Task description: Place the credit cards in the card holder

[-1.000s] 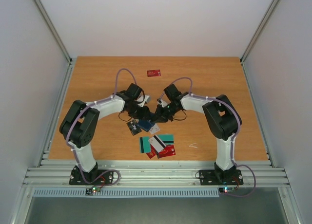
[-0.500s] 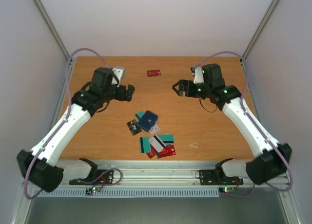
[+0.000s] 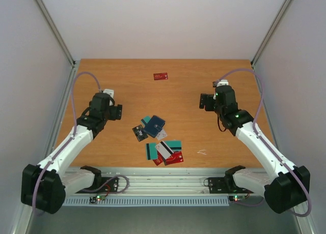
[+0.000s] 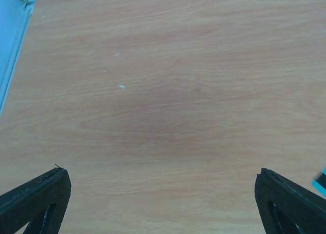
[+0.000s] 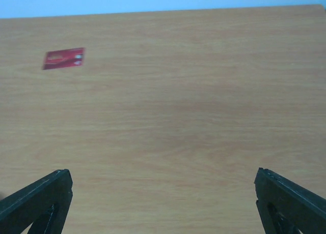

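Both arms sit out to the sides, clear of the work. The left gripper [image 3: 116,112] is spread wide w/ nothing btw its fingers, and its wrist view shows mostly bare wood. The right gripper [image 3: 203,101] is the same: jaws far apart, empty. A lone red plastic card [image 5: 63,58] lies well ahead of it, toward the back of the orange-brown wooden table [image 3: 224,142].

The dark navy squarish folding card holder [image 3: 154,125] lies flat mid-table btw the arms. It's too small here to tell if it's open or snapped shut. A small teal card [image 3: 146,120], a dark grey card [image 3: 139,133] and a white card [image 3: 161,135] crowd its edges. Nearer the front edge is an overlapping heap: a teal card w/ black stripe [image 3: 151,151], a white striped card [image 3: 164,150] and a red card [image 3: 174,158].

No card looks stowed, but the arms are drawing back from the holder, so prob. the end.

Risks:
- The cards are thin and flat on wood, so fingers may skate over one or shove it instead of lifting it.
- The heap overlaps, so a pinch could take two cards or nudge one off the front edge.
- The holder is loose, so pushing a card in w/o the other gripper pinning it would likely just slide it away.
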{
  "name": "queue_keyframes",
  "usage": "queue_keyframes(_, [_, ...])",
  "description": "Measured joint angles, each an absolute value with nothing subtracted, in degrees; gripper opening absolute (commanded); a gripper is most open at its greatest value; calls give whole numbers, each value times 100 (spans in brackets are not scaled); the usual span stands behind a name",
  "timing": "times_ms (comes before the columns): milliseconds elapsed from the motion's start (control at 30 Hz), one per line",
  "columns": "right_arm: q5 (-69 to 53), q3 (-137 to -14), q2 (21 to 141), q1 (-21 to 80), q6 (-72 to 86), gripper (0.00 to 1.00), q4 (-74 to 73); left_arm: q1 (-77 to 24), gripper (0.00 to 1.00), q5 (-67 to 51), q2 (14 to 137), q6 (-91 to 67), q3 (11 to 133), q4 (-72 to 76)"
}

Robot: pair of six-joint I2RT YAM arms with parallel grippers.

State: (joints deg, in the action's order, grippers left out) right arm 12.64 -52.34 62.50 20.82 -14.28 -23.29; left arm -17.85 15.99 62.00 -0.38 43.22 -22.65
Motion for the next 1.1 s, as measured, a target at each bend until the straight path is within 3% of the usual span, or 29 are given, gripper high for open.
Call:
queue_keyframes(200, [1645,-4403,6486,1616,-1647,99,-1649,-888,99,1494,6392,-301,3380,-904])
queue_keyframes(400, [1743,-3229,6792,1098,-1896,99,-751,-674,99,1328,6672,-69,2239,537])
queue_keyframes(600, [1378,-2364,7170,585,-2331,99,775,-478,99,1037,7314,45,2206,2064])
queue_keyframes(867, [598,-2386,8350,73,-2624,99,3096,-102,99,231,8772,40,2220,4139])
queue_keyframes(967, [237,-2305,8912,-110,-2646,98,4110,-86,99,-99,8949,64,2215,4274])
queue_keyframes(1100, [-263,-2307,9155,-233,-2659,98,4246,-93,99,-220,8949,69,2252,4460])
